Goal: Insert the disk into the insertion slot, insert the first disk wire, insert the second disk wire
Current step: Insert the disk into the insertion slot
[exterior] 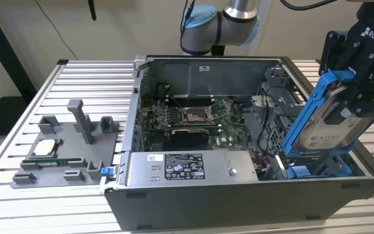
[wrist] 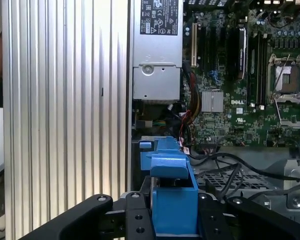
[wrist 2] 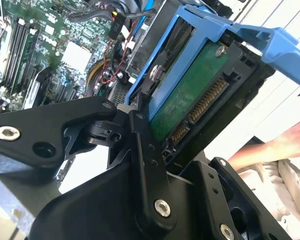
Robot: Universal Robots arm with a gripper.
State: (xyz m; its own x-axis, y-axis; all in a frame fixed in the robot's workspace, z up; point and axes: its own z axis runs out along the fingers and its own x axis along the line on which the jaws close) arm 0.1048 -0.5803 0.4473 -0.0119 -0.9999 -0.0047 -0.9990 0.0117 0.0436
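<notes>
My gripper (exterior: 346, 100) is shut on the disk (exterior: 327, 129), a silver-grey drive with a white label in a bright blue carrier. The disk hangs steeply tilted over the open computer case's end at the exterior view's right. Its lower end sits just above the insertion slot (exterior: 317, 170), where blue rails and tabs show. In the second wrist view the black fingers (wrist 2: 142, 150) clamp the carrier beside the disk's green circuit board (wrist 2: 190, 100). The first wrist view shows the carrier's blue end (wrist: 172, 195) between the fingers. Dark cables (wrist: 225, 160) lie near the bay; I cannot tell which are the disk wires.
The open case (exterior: 239, 195) holds a motherboard (exterior: 194, 117) and a grey power supply with a white sticker (exterior: 183, 168). A grey fixture with small parts (exterior: 64, 151) stands on the slatted table at the exterior view's left. A person's hand (wrist 2: 290, 142) is close by.
</notes>
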